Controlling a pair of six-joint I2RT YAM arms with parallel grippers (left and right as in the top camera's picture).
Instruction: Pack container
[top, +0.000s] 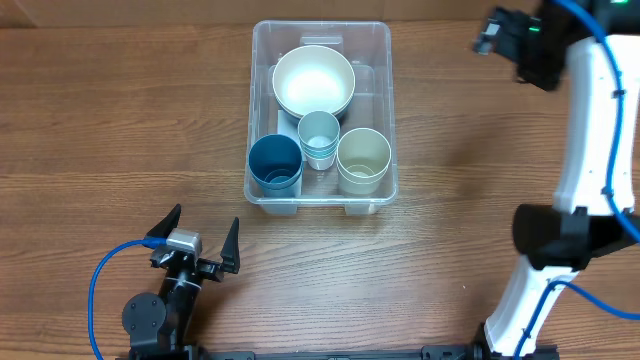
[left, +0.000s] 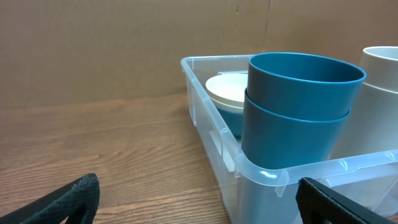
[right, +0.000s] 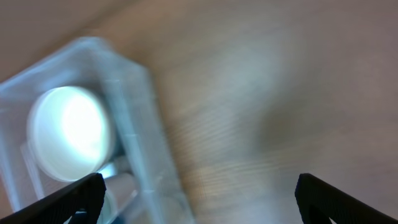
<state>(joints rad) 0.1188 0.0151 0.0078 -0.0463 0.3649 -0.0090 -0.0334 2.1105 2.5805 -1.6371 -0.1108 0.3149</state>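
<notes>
Plastic container (top: 322, 27) is looking fully packed. Left gripper (top: 203, 220) and right gripper (top: 495, 32) are gaping empty; I'm thinking retreat comes next.

Your right wrist view is smeared: the container (right: 134, 118) and white bowl (right: 68, 134) at left are soft shapes only. In the left wrist view the right edge cuts off the cream cup (left: 382, 93), and the blue cups (left: 298, 118) hide part of the white bowl.
</notes>
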